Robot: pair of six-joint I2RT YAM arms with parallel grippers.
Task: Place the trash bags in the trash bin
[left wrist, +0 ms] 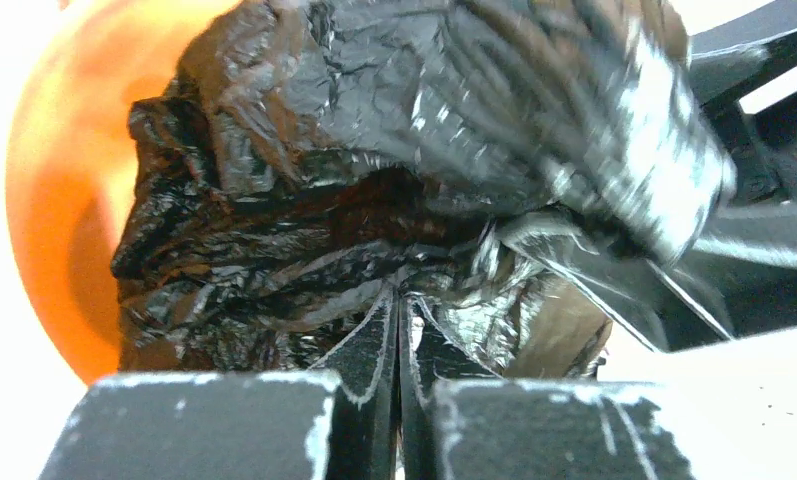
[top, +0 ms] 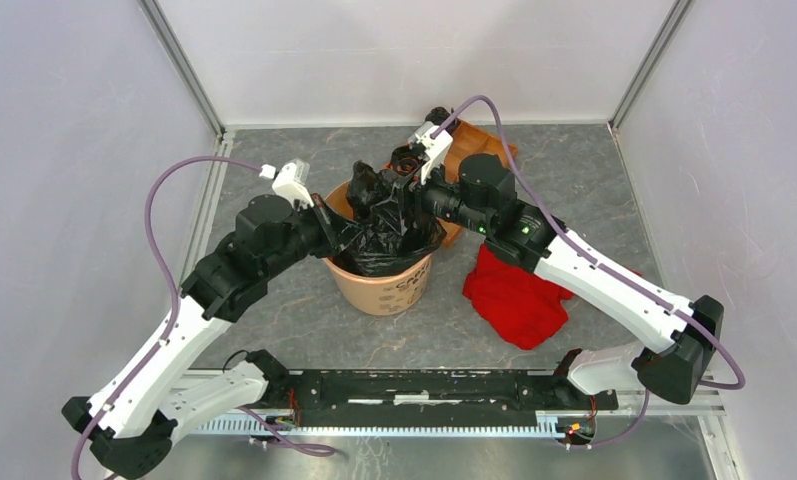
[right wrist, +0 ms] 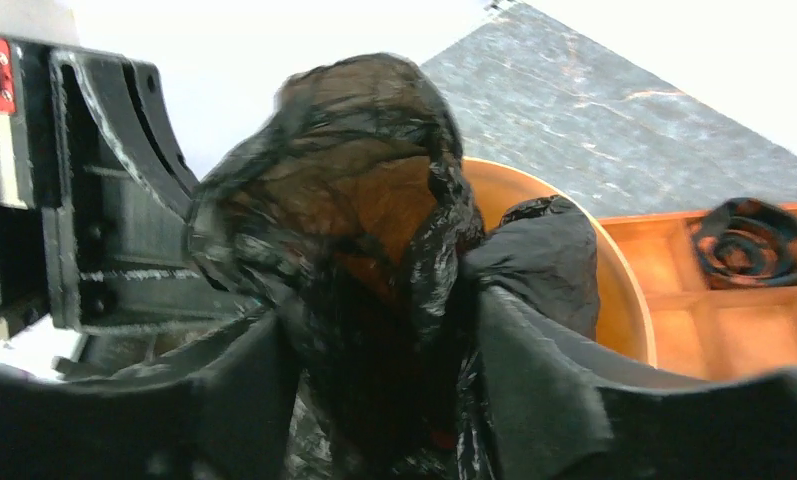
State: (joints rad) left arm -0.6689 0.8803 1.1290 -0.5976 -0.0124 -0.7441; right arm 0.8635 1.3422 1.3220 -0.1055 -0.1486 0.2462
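trash bags: glossy, crumpled, heaped in trash bin | left hand pinching them | right hand parted

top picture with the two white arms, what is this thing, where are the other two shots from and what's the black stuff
Those are two robot arms bolted to the near edge of a grey table, each ending in a two-finger gripper. The top picture comes from a fixed camera above and behind them. The other two come from small cameras on the wrists, looking along each arm's own fingers. The black stuff is a thin plastic trash bag sitting partly in a round orange trash bin. The left gripper is shut, pinching a fold of the bag. The right gripper is open, with a raised bunch of film between its fingers. A red cloth lies beside the bin, and an orange tray sits behind it.
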